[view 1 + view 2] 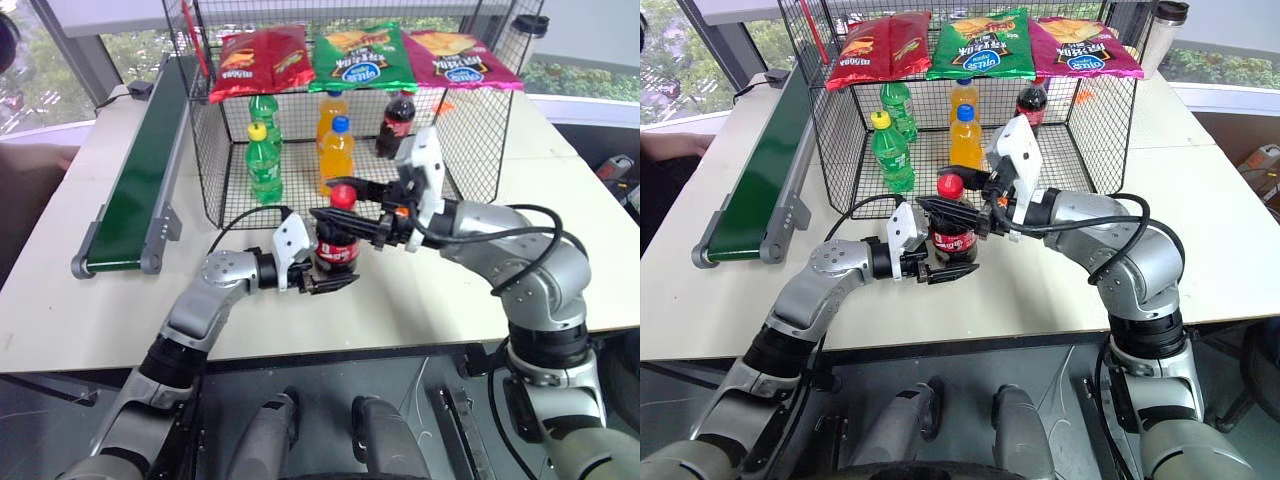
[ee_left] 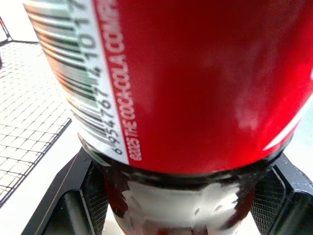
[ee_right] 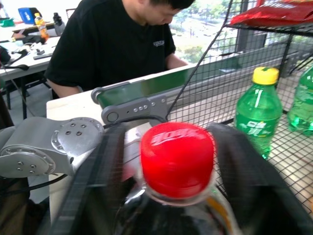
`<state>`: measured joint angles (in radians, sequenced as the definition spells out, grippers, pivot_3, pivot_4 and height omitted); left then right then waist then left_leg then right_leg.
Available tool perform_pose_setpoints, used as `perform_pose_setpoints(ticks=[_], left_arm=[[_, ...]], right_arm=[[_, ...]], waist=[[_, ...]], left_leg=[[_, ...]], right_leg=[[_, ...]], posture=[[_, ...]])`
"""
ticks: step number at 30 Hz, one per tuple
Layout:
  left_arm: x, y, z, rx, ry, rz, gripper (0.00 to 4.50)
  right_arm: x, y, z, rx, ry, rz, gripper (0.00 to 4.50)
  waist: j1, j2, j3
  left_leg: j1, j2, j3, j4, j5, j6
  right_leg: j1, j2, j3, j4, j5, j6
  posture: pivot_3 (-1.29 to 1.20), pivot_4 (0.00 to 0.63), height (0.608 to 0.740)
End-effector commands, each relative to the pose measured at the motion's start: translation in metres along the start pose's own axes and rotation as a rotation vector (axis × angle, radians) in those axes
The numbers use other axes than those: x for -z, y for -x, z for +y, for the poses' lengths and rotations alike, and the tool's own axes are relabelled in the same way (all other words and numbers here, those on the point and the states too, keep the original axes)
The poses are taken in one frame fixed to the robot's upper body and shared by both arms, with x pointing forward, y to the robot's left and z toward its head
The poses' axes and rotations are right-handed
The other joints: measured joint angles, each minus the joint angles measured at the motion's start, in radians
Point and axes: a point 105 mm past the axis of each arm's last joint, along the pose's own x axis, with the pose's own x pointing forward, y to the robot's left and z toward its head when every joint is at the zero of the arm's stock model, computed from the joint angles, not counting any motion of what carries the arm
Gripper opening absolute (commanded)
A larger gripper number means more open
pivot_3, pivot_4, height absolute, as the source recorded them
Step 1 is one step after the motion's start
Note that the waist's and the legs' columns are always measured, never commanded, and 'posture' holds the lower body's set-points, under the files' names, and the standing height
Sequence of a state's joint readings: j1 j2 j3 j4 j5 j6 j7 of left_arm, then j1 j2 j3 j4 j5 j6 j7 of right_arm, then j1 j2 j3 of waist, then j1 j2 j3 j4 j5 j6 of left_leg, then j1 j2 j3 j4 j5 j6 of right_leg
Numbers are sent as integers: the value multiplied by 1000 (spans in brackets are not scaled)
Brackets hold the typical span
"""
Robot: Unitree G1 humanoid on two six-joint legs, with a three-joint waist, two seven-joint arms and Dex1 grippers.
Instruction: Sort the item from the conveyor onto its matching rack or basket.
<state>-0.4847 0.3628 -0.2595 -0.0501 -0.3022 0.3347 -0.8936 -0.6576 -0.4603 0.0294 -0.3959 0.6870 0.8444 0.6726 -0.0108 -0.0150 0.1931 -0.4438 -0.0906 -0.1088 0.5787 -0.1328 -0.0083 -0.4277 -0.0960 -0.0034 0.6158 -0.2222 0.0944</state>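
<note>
- Cola bottle [image 1: 338, 243] — upright, off the counter [image 1: 450, 300], held in the air between both arms, in front of the open side of the wire-mesh cage [image 1: 205, 150].
- Left gripper [image 1: 322, 270] is clamped on the bottle's lower body, at and below the red label; the left wrist view shows the label and dark drink pressed between its black fingers.
- Right gripper [image 1: 345, 226] reaches in from the opposite side and is closing round the bottle just under the red cap [image 3: 177, 157]. One grip low, another forming high: likely a handover, so that the arm nearer the cage can carry it in.
- Conveyor [image 1: 135, 180] lies well off beyond the left arm, its visible stretch of belt bare.
- Ahead of the grippers, inside the cage: green soda bottles [image 1: 264, 160], orange soda bottles [image 1: 335, 150] and another cola bottle [image 1: 395, 122] at the far right. That is probably the matching spot.
- Chip bags [image 1: 365, 55] rest on the cage top.
- Person in black shirt [image 3: 112, 44] sits beyond the conveyor.
</note>
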Motion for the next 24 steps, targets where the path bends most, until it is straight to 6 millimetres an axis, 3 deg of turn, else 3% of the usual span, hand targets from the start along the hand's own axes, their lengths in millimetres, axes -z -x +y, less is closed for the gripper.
perform_pose_setpoints(ticks=[1,7,10,17,21,24], left_arm=[[-27,1,6,-29,-54,-80,3019],[-30,0,13,-75,-43,-95,3019],[-30,0,18,-102,-37,-97,4438],[-30,5,18,-105,-15,-90,4481],[-27,18,21,-153,-4,-67,4481],[-25,37,26,-233,20,-60,4481]], right_arm=[[-6,1,3,-7,35,-15,1163],[-5,2,1,6,34,-12,1163],[-6,2,1,13,35,-14,1163],[-12,3,-6,55,42,-32,1163],[-20,6,-20,135,53,-57,1163],[-35,15,-55,303,48,-103,1163]], waist=[[0,0,0],[0,0,0],[0,0,0],[-1,0,0],[-2,0,0],[-3,0,0]], left_leg=[[0,0,0,0,0,0],[0,0,0,0,0,0],[0,0,0,0,0,0],[0,0,0,1,0,0],[0,0,0,1,0,0],[1,0,0,1,0,0]], right_leg=[[0,0,0,0,0,0],[0,0,0,0,0,0],[0,0,0,0,0,0],[0,1,0,1,0,1],[0,1,0,2,0,1],[0,1,0,2,0,0]], posture=[[0,150,738],[0,150,738],[0,150,738],[0,150,738],[0,150,738],[0,150,738]])
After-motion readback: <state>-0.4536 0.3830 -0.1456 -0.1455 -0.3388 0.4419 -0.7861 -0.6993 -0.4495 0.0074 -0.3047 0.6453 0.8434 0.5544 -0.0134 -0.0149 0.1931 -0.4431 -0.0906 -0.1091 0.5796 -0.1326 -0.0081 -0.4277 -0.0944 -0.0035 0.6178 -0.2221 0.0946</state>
